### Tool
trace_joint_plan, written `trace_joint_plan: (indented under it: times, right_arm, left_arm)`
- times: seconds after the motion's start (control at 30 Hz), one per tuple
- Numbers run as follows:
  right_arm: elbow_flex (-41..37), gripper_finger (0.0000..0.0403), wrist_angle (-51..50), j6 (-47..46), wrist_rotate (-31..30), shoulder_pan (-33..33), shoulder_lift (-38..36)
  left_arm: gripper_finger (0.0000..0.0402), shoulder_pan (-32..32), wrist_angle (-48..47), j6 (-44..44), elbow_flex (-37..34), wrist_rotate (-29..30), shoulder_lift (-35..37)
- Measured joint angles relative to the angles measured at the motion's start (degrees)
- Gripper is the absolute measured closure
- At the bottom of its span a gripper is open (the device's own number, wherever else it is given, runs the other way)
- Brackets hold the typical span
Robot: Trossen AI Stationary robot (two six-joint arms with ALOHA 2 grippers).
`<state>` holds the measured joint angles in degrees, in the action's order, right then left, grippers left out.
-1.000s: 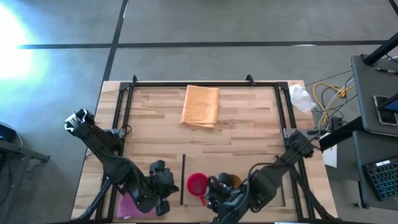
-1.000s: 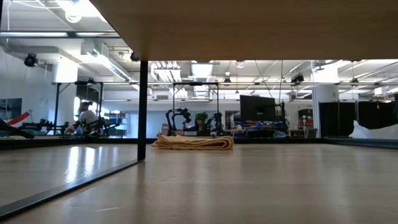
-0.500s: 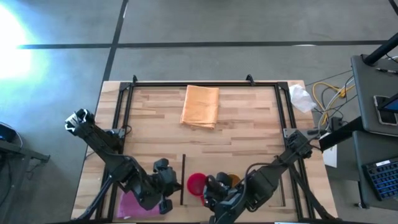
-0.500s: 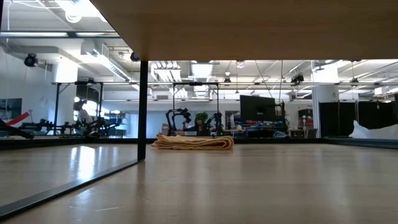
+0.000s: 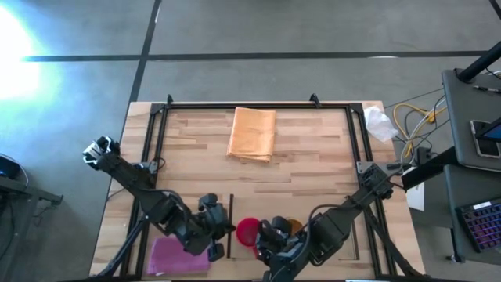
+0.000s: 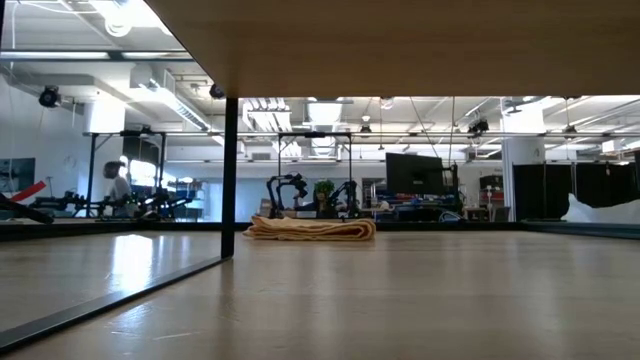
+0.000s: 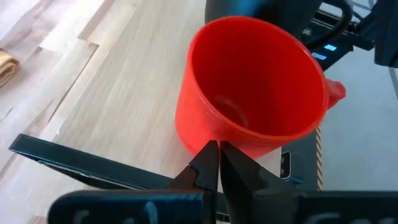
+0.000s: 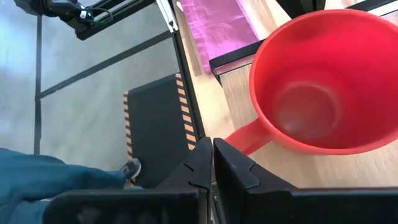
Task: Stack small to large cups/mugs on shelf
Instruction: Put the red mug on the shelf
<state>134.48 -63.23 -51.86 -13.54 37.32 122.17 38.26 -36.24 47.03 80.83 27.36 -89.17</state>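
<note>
High view: pink-red mug (image 5: 248,231) stands on the raised shelf between left gripper (image 5: 218,232) and right gripper (image 5: 261,240); low view: only the folded orange cloth (image 6: 310,229); left wrist view: fingers (image 7: 208,163) pressed together beside the mug, empty; right wrist view: likewise pressed together, empty.

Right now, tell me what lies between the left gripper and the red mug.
In the high view, a thin dark strip runs between the left gripper and the red mug; otherwise only bare wood.

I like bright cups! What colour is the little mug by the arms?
Bright red small plastic mug, clearest in the right wrist view.
</note>
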Motion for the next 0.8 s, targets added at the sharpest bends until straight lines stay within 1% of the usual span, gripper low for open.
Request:
trace_joint_plan:
  times: [0.43,0.8]
  right_arm:
    - [-1.17,0.0394,0.01,0.03,-0.04,-0.24,-0.07]
    - [-2.12,0.0394,0.03,0.36,0.31,-0.24,-0.09]
  left_arm:
    - [0.0402,-1.71,1.43,-2.81,-0.58,-0.23,-0.02]
    - [0.0402,-2.18,1.30,-2.44,-0.62,-1.11,0.15]
